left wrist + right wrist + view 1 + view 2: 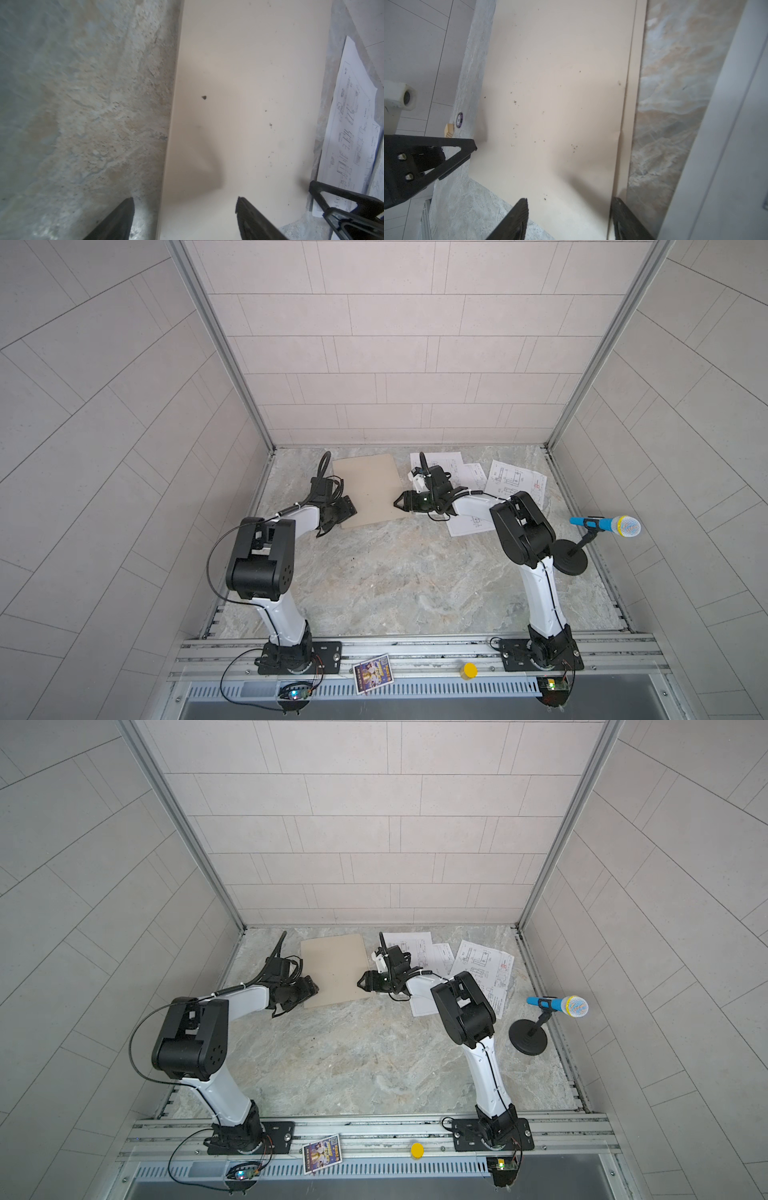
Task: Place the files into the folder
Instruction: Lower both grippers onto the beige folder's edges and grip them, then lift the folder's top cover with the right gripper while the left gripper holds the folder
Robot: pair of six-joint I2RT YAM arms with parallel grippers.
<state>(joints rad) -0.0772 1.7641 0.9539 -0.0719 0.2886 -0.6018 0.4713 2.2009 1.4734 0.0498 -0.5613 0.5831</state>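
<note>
- Right now the folder (pixel 368 489) lies shut and flat at the far side of the desk (pixel 395 580). The files (pixel 517 479) sit loose just beside it on the right, overlapping one another, none inside.
- The left jaws stand open and empty, straddling the folder's left edge. The right jaws are open too, gripping nothing, over its right edge.
- We judge the chief risk to be pinching both covers at once. In the right wrist view the top cover stops just short of the back one and leaves only a narrow lip, so a jaw could catch the whole folder and lift it shut.
- We also expect sliding: thin, matte tan card, flecked with dark specks, on a marbled desk that looks smooth gives little to push against.
- The files are thin white paper with fine black line drawings, lying flat. The right arm (pixel 473 501) hangs over them, and we think it could drag or crease a sheet.
</note>
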